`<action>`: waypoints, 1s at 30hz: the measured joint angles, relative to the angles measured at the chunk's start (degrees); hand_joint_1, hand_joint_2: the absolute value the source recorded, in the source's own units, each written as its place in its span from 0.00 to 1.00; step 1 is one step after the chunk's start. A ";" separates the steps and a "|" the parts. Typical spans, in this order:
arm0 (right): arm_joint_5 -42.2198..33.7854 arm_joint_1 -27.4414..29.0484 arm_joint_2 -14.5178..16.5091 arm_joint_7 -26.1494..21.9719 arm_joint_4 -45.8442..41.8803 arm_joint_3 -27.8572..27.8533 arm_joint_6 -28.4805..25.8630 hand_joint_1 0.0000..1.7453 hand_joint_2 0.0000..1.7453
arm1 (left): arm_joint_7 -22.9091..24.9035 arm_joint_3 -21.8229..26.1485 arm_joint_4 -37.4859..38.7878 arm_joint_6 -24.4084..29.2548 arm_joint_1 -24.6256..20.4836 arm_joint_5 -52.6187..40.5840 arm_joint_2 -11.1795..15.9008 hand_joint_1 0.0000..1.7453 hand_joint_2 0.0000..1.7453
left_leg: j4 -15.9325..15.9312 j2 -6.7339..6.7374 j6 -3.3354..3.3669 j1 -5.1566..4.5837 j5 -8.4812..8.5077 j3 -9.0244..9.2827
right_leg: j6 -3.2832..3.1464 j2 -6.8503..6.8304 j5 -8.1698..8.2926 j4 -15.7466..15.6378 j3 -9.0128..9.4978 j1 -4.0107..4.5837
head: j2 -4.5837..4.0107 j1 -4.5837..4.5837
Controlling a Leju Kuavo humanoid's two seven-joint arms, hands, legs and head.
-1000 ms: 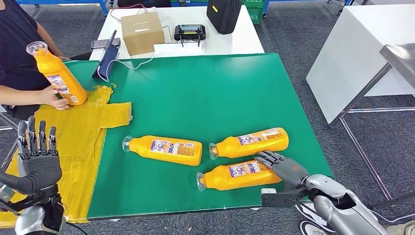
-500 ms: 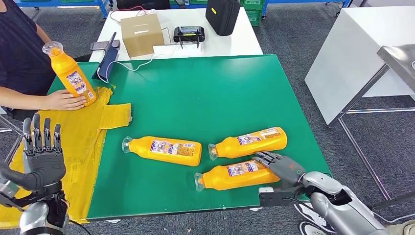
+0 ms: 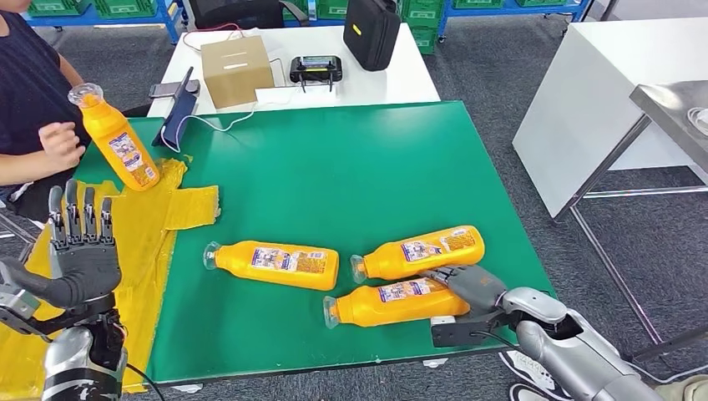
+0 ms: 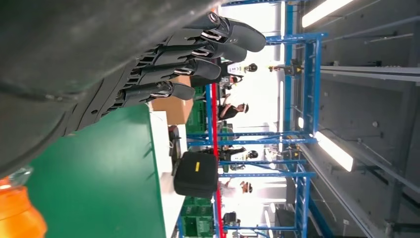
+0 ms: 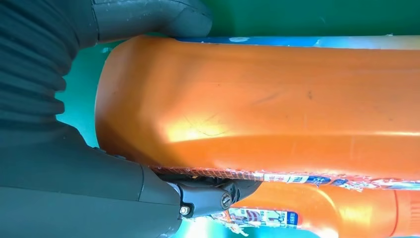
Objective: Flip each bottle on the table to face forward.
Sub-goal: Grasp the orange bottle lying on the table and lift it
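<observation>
On the green tabletop (image 3: 351, 167), three orange bottles lying on their sides toward five o'clock, caps pointing toward nine o'clock. Nearest bottle (image 3: 396, 302) gripped at its base end by the right hand (image 3: 469, 286): fingers (image 3: 441, 275) draped over the top of the base, thumb underneath as seen in the right wrist view, where the orange body (image 5: 257, 104) sits clamped between thumb and fingers (image 5: 218, 196) with a label edge showing along one side. Second bottle (image 3: 417, 252) just beyond at about four o'clock, label up, touching or nearly touching the held one; cannot tell which. Third bottle (image 3: 272, 263) lying toward six o'clock, label up, clear cap at its nine o'clock end, apart from the other two.

Raised at the eight o'clock corner, the left hand (image 3: 79, 255), palm toward the head camera, fingers (image 3: 83, 209) straight, slightly apart and holding nothing; same straightened fingers (image 4: 198, 49) visible in the left wrist view above the green surface.

Standing tilted at ten o'clock, a fourth bottle (image 3: 115, 139), cap up, base on the yellow sheet (image 3: 142, 242) that covers the nine o'clock edge of the tabletop. Person's hand (image 3: 60, 142) just beside it, not touching.

Beyond at twelve o'clock, a white table (image 3: 409, 79) carrying a cardboard box (image 3: 236, 68), a black case (image 3: 371, 32), a small black device (image 3: 315, 68) and a propped tablet (image 3: 178, 114).
</observation>
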 joint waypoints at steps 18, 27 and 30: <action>-16.92 2.48 12.19 -6.29 1.32 -1.49 1.12 1.00 1.00 | 0.02 -1.77 3.95 1.38 -0.84 0.20 0.43 0.00 0.00 | 0.02 -0.51 -0.08 -0.04 0.43 -1.52 | -0.06 -0.40 0.15 0.10 -0.67 0.04 | 0.01 -0.02; -37.47 1.67 20.08 -9.40 -0.31 -5.97 6.72 1.00 1.00 | 0.88 -2.65 4.09 0.25 -0.94 0.98 0.18 0.00 0.25 | 0.03 -0.48 -0.07 -0.18 0.66 -2.13 | 0.07 -0.37 0.31 0.25 -1.28 0.02 | 0.00 -0.03; -45.75 -2.08 25.43 -6.03 -3.14 -9.07 7.56 1.00 1.00 | 2.26 -3.84 3.45 -0.74 -1.01 2.08 -0.44 0.00 1.00 | 0.05 -0.50 -0.10 -0.19 0.81 -2.32 | 0.09 -0.39 0.33 0.34 -1.60 0.01 | 0.00 -0.05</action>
